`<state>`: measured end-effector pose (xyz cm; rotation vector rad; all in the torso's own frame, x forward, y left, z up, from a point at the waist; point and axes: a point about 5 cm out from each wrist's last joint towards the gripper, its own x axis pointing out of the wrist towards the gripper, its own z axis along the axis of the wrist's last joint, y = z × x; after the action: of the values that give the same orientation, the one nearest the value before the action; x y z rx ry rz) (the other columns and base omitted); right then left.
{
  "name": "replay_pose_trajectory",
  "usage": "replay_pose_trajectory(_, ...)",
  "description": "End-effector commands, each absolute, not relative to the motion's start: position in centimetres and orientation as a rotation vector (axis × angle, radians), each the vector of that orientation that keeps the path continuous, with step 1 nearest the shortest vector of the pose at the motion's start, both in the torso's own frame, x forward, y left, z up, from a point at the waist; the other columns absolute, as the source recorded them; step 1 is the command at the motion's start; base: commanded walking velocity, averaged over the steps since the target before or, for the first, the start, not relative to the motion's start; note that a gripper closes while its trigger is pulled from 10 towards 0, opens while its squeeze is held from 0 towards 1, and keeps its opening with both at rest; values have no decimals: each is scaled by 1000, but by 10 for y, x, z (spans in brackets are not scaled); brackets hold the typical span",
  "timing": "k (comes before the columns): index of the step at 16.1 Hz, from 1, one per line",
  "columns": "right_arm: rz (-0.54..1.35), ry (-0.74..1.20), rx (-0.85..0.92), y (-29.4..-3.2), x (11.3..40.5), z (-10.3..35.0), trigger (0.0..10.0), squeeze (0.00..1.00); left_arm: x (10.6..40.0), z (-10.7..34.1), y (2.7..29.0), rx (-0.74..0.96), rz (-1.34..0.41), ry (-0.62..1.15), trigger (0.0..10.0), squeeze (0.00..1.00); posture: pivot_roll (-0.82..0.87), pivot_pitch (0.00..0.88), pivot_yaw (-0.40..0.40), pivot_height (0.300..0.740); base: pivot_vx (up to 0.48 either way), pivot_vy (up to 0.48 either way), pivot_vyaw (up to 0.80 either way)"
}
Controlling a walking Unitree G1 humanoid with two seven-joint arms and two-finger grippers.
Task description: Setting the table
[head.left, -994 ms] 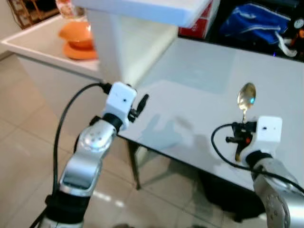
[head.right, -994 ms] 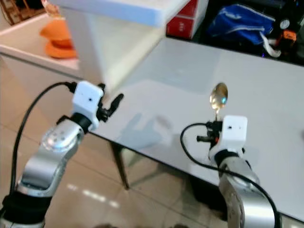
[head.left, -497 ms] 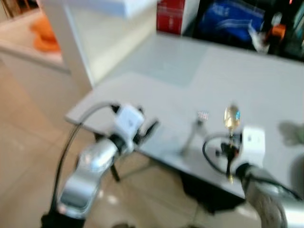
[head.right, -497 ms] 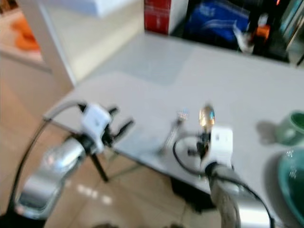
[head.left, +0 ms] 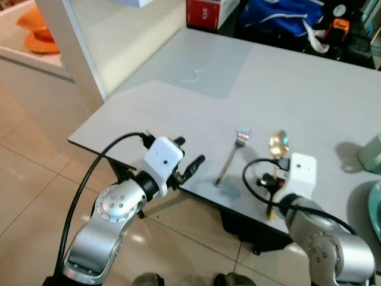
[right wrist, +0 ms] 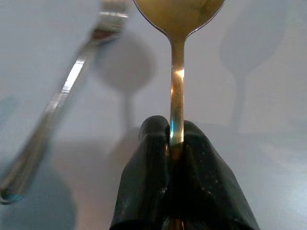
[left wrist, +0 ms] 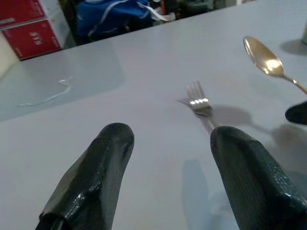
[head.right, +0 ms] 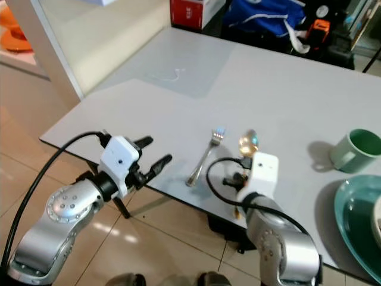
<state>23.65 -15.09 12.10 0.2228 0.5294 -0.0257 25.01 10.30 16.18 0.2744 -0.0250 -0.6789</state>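
My right gripper (head.left: 269, 180) is shut on the handle of a gold spoon (head.left: 278, 145), which it holds low over the grey table (head.left: 178, 95) near the front edge. In the right wrist view the spoon's handle (right wrist: 176, 72) runs out from between the closed fingers (right wrist: 153, 158). A silver fork (head.left: 231, 158) lies on the table just left of the spoon, tines pointing away from me. My left gripper (head.left: 190, 152) is open at the table's front edge, left of the fork (left wrist: 199, 103), holding nothing.
A pale green mug (head.right: 354, 150) and a teal plate (head.right: 357, 220) sit at the table's right. A white pillar (head.left: 59, 47) and a counter with orange bowls (head.left: 38, 27) stand to the left. A red box (head.left: 205, 12) and a blue bag (head.left: 280, 12) lie beyond the table.
The camera has swung right and down, bringing the fork, mug and plate into view. The spoon stays in my right gripper and now sits lower, beside the fork.
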Motion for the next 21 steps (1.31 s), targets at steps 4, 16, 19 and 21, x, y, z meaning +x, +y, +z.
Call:
replay_pose_trajectory(4, 25, 448, 221, -146, 238, 130, 10000, 0, 262, 171, 106, 295, -623, -62, 10000, 0, -1, 120, 3, 740, 0, 436, -581)
replay_pose_trajectory(16, 100, 367, 79, -160, 270, 138, 10000, 0, 273, 170, 105, 216, -525, -51, 10000, 0, -9, 75, 24, 740, 0, 240, -387)
replay_pose_trajectory(19, 128, 451, 20, -168, 294, 131, 10000, 0, 261, 166, 95, 211, -681, -39, 10000, 0, 9, 76, 4, 740, 0, 0, 0)
replay_pose_trajectory(21, 98, 515, -13, -175, 306, 130, 10000, 0, 255, 166, 93, 263, -742, -33, 10000, 0, 18, 79, -6, 740, 0, 0, 0)
